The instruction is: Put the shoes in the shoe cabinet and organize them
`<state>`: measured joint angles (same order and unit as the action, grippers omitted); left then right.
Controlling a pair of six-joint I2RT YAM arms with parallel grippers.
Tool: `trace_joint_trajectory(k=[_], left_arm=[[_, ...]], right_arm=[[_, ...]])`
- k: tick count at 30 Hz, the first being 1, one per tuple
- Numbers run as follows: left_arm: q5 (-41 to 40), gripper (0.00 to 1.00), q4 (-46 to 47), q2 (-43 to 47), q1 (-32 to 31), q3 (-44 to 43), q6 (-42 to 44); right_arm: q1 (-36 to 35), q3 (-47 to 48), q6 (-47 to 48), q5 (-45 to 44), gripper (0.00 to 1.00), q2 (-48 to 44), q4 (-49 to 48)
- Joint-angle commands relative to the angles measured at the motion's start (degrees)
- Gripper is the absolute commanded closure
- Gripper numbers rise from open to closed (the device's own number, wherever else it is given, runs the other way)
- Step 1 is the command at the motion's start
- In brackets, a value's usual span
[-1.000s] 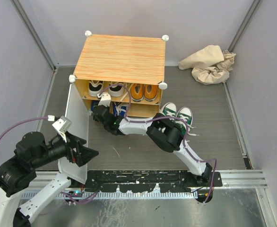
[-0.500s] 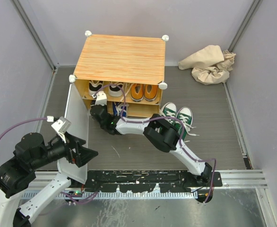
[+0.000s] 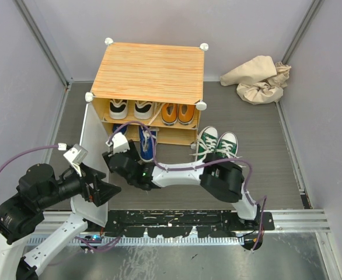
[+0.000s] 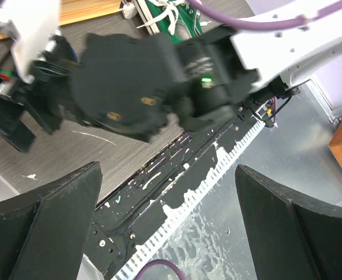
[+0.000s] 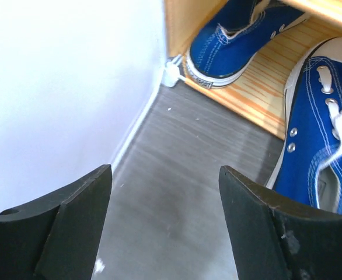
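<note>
The shoe cabinet (image 3: 147, 73) stands at the back with its white door (image 3: 95, 154) swung open to the left. White-and-black shoes (image 3: 127, 109) and orange shoes (image 3: 180, 113) fill the upper shelf. One blue shoe (image 5: 229, 46) lies deep on the lower shelf. A second blue shoe (image 3: 146, 147) (image 5: 323, 134) sticks out over the shelf's front edge. The green shoes (image 3: 217, 144) sit on the floor right of the cabinet. My right gripper (image 3: 117, 146) (image 5: 164, 172) is open over bare floor, left of that second blue shoe. My left gripper (image 3: 104, 192) (image 4: 171, 233) is open and empty beside the door's near edge.
A crumpled beige cloth (image 3: 258, 79) lies at the back right. Grey walls close in both sides. The black base rail (image 3: 188, 219) runs along the near edge. In the left wrist view my right arm's black wrist (image 4: 142, 81) fills the upper part.
My right gripper has drawn back out of the lower shelf toward the near side and opened, leaving the blue shoe at the shelf's front. The left arm has stayed put.
</note>
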<state>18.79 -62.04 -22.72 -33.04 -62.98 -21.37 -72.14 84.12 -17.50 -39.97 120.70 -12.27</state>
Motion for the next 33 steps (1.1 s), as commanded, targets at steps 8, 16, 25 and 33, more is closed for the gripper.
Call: trace_joint_trajectory(k=[8,16,25,33], left_arm=[[-3.69,0.02,-0.50,-0.28,0.07,-1.39,1.68],[-3.47,0.02,0.06,-1.35,0.12,-1.49,1.82],[-3.40,0.02,0.45,-1.88,0.04,-0.95,2.03],[-3.32,0.02,0.68,-1.94,0.09,-0.59,1.95]], right_arm=[[1.37,-6.96,-12.29,-10.67,0.25,-11.60,22.97],[4.73,-8.11,-9.75,-7.14,0.26,-8.81,18.15],[6.25,-11.58,-10.41,-8.31,0.98,-10.37,13.72],[6.43,-6.30,-9.47,-17.50,0.99,-11.05,7.90]])
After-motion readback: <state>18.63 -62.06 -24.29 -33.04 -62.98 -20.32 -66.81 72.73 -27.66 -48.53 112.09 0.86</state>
